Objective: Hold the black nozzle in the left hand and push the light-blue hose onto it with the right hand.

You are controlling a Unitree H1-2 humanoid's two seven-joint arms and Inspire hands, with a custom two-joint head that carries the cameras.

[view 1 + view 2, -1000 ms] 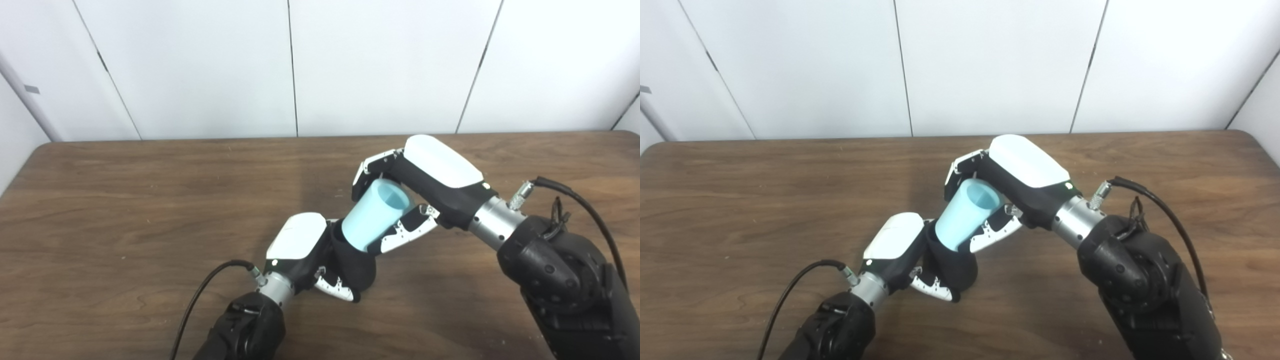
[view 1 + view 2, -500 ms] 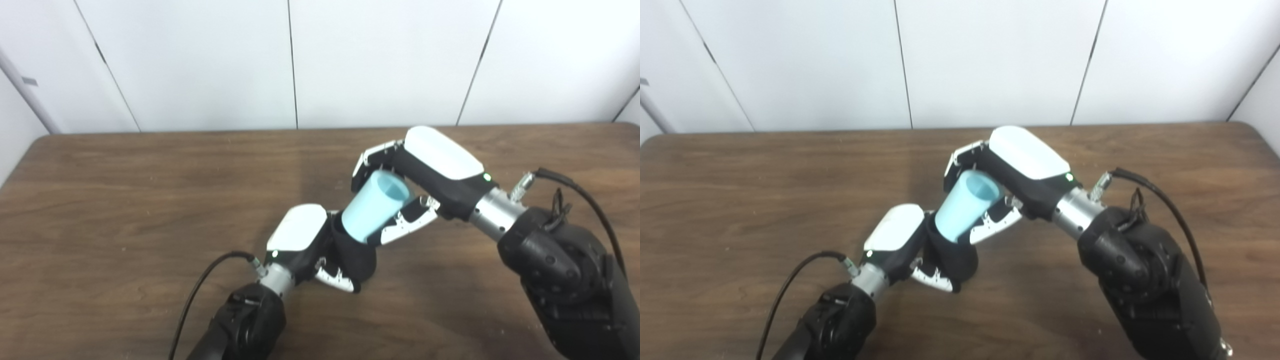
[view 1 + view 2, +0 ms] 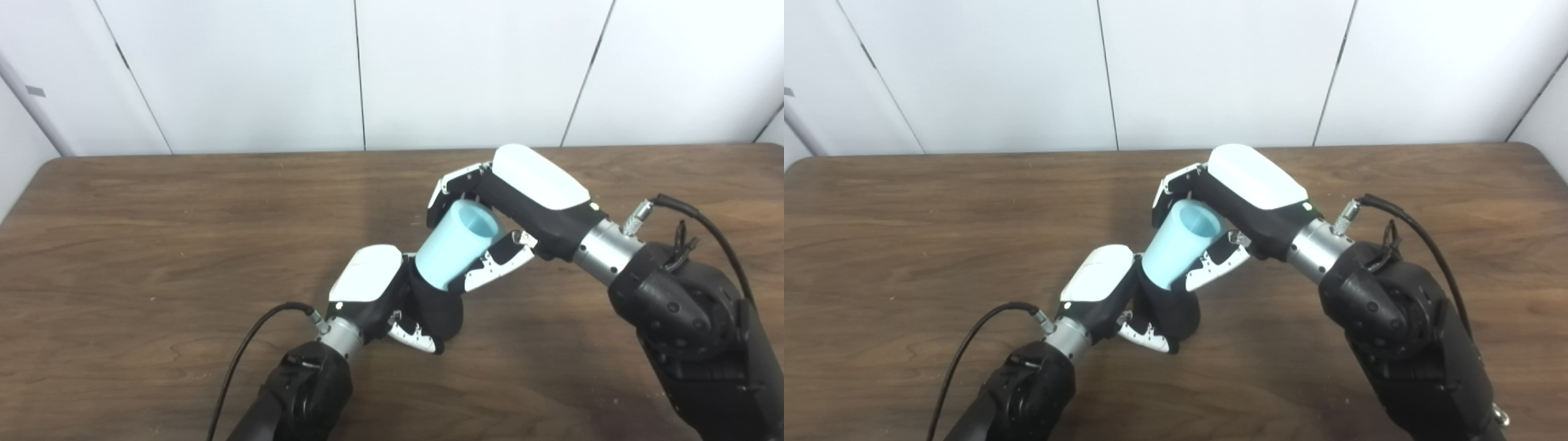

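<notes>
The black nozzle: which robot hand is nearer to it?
Left. The left robot hand is wrapped around the black nozzle; the right robot hand grips the light-blue hose up and to the right of it.

No readable text, no labels or numbers (surfaces all plain)

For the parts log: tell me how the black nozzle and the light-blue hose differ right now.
The black nozzle is dark and sits low in the left hand; the light-blue hose is pale, tilted above it, open end up, in the right hand. Both are gripped and meet end to end.
</notes>
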